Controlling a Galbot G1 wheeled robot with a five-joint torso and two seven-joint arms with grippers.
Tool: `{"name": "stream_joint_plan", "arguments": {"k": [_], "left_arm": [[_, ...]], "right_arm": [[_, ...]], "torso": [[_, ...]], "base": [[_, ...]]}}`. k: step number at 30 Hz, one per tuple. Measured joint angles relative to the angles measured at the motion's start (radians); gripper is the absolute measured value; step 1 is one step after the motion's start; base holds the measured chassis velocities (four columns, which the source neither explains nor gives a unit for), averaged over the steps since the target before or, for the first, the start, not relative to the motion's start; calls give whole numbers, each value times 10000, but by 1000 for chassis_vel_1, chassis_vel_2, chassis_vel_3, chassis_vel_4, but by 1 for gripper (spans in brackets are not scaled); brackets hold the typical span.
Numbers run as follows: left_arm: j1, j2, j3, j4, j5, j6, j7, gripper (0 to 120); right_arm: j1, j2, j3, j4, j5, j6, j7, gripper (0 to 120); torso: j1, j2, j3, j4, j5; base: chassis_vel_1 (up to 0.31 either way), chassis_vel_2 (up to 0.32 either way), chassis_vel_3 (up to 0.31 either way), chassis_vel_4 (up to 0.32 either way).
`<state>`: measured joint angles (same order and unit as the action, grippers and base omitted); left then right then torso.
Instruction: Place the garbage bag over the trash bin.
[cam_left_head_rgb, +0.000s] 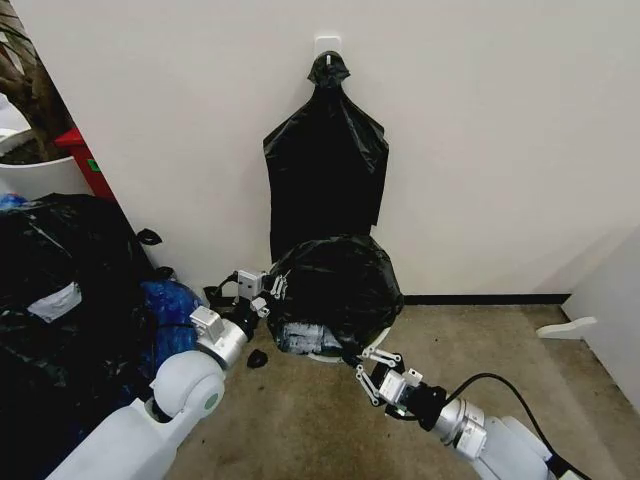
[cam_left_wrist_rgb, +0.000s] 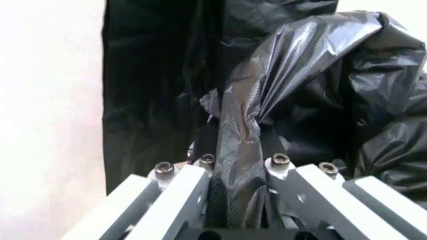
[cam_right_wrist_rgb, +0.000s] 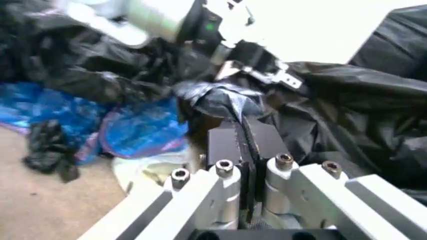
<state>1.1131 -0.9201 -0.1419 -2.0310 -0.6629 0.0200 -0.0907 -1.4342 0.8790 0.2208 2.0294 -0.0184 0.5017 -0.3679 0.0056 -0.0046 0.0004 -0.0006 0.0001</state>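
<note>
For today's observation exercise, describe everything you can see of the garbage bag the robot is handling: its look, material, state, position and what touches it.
The garbage bag is thin, glossy black plastic, heavily crinkled. It is draped in a billowing dome over the trash bin, whose pale lower edge peeks out beneath, on the floor by the wall. The left gripper pinches a twisted fold at the bag's left side; the right gripper is shut on its front lower edge. Behind it hangs a flat bunch of black bags.
</note>
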Motion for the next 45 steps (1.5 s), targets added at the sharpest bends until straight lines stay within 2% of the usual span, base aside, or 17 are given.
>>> {"name": "stream_joint_plan", "arguments": {"k": [5, 7, 13, 17, 21, 22, 23, 28, 30, 34, 35, 39, 41, 42, 44, 45], "left_arm": [[-2, 14, -116, -201, -490, 201, -132, 4], [8, 22, -182, -428, -1025, 409, -302, 4], [53, -25, -210, -944, -2077, 846, -734, 4], [225, -147, -215, -1301, -2654, 1079, -1042, 4], [308, -198, -214, -1405, -2759, 1164, -1119, 4], [383, -225, -213, -1476, -2791, 1237, -1170, 4], [484, -232, -225, -1557, -2797, 1294, -1220, 4], [521, -231, -267, -1593, -2797, 1225, -1215, 4], [523, -249, -285, -1586, -2763, 1070, -1142, 4], [470, -320, -285, -1361, -2632, 838, -1022, 4], [470, -320, -285, -1361, -2632, 838, -1022, 4], [395, -372, -233, -845, -2393, 618, -900, 4], [389, -377, -230, -740, -2360, 596, -877, 4], [394, -391, -227, -604, -2281, 595, -863, 4], [405, -398, -227, -571, -2241, 594, -863, 4], [454, -424, -227, -505, -2129, 582, -860, 4]], "right_arm": [[149, 57, 150, -582, 100, 623, -989, 0], [215, 202, 224, -1029, -4, 962, -1662, 0], [323, 598, 260, -1659, -671, 1213, -1805, 0], [608, 992, 277, -2203, -1235, 1243, -1452, 0], [758, 1131, 373, -2552, -1607, 1258, -1173, 0], [887, 1212, 495, -2861, -2101, 1289, -782, 0], [1076, 1282, 776, -3461, -3210, 1295, 90, 0], [1062, 1170, 907, -3848, -3518, 1264, 779, 0], [881, 1006, 762, -3873, -2942, 1275, 972, 0], [556, 759, 441, -3729, -1386, 1676, 506, 15], [556, 759, 441, -3729, -1386, 1676, 506, 15], [450, 398, 761, -3594, 686, 2556, -2021, 35], [396, 244, 880, -3590, 1146, 2802, -2507, 39], [244, -23, 1138, -3494, 2117, 3131, -3443, 47], [211, -71, 1211, -3452, 2358, 3175, -3676, 47], [120, -199, 1441, -3266, 3022, 3206, -4298, 55]], "torso": [[0, 0, 0, 0, 0], [0, 0, 0, 0, 1], [0, 0, 0, -4, 0], [0, 0, 0, 0, 1], [0, 0, 0, 0, 2], [0, 0, 0, 1, 1], [0, 0, 0, 1, 2], [0, 0, 0, 1, 2], [0, 0, 0, 0, -1], [0, 0, 0, -3, 2], [0, 0, 0, -3, 2], [0, 0, -1, 2, 0], [0, 0, 0, 2, 2], [0, 0, 0, -3, -1], [0, 0, 0, -3, 0], [0, 0, 0, -3, 4]], "base": [[0, 0, 0, 0], [0, 0, 0, 0], [0, 0, 0, 0], [0, 0, 0, 0], [0, 0, 0, 0], [0, 0, 0, 0], [0, 0, 0, 0], [0, 0, 0, 0], [0, 0, 0, 0], [0, 0, 0, 0], [0, 0, 0, 0], [0, 0, 0, 0], [0, 0, 0, 0], [0, 0, 0, 0], [0, 0, 0, 0], [0, 0, 0, 0]]}}
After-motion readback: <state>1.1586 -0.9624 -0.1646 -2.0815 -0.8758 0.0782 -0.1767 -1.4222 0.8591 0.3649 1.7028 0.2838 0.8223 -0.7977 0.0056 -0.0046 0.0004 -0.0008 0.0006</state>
